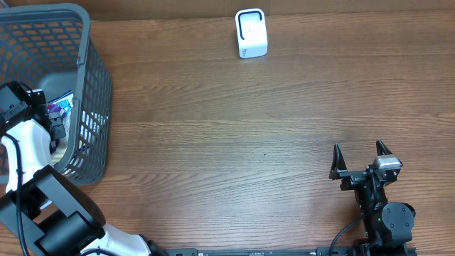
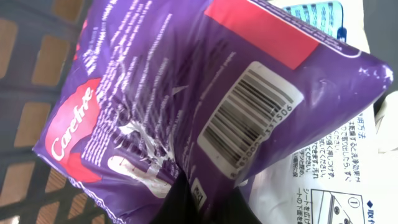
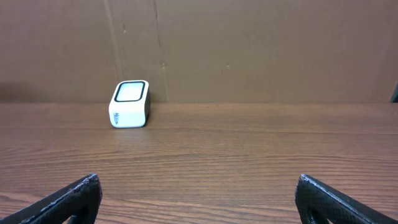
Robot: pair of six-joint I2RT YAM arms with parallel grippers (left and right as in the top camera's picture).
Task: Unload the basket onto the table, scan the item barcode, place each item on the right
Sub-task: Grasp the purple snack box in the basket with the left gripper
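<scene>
The item is a purple Carefree pack (image 2: 161, 93) with a white barcode label (image 2: 249, 118) facing the left wrist camera. My left gripper (image 2: 202, 196) is shut on the pack's lower edge, and its dark fingers (image 2: 180, 208) show at the bottom of that view. From overhead, the left gripper (image 1: 55, 122) is down inside the grey basket (image 1: 87, 50) at the table's left end. The white scanner (image 1: 251, 33) stands at the far edge of the table, also seen as the white scanner (image 3: 129, 104) in the right wrist view. My right gripper (image 1: 361, 158) stands open over bare wood at the front right, nothing between its fingers (image 3: 74, 199).
Other goods lie in the basket under the pack: a white packet with Japanese print (image 2: 329, 180) and a pale blue one (image 2: 311, 12). The basket's grey lattice wall (image 2: 31, 124) is close on the left. A brown board backs the table (image 3: 249, 43).
</scene>
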